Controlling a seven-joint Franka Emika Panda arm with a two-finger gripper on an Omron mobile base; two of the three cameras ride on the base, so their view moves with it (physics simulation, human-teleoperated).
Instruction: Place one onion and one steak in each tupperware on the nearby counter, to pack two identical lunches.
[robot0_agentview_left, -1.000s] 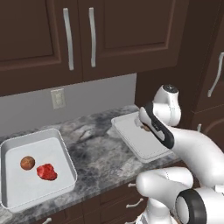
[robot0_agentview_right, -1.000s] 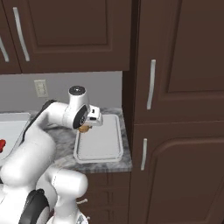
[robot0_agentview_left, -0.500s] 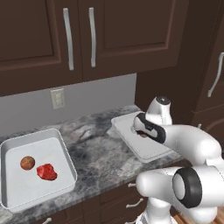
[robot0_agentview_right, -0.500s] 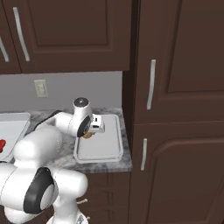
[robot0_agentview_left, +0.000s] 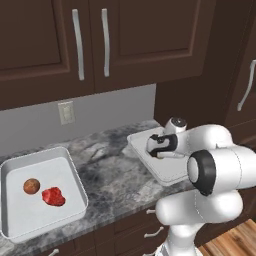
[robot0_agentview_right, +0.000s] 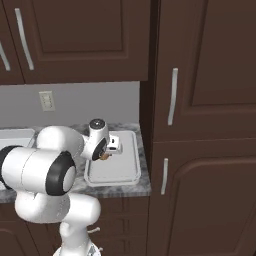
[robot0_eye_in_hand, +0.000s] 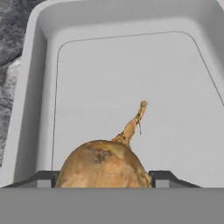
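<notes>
While the gripper (robot0_eye_in_hand: 103, 178) clamps an onion (robot0_eye_in_hand: 103, 165) over one tupperware (robot0_eye_in_hand: 37, 87), another (robot0_agentview_left: 70, 167) (onion, steak inside) sits apart.

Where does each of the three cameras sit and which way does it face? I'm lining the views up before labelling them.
Left base view: behind the arm on its left, looking forward and down at the counter with both tupperwares; the arm rises at lower right.
Right base view: behind on the right, facing the right tupperware; the arm rises at lower left.
Hand view: on the hand, looking into that tupperware, onion between the fingertips.
All three share the right tupperware.
</notes>
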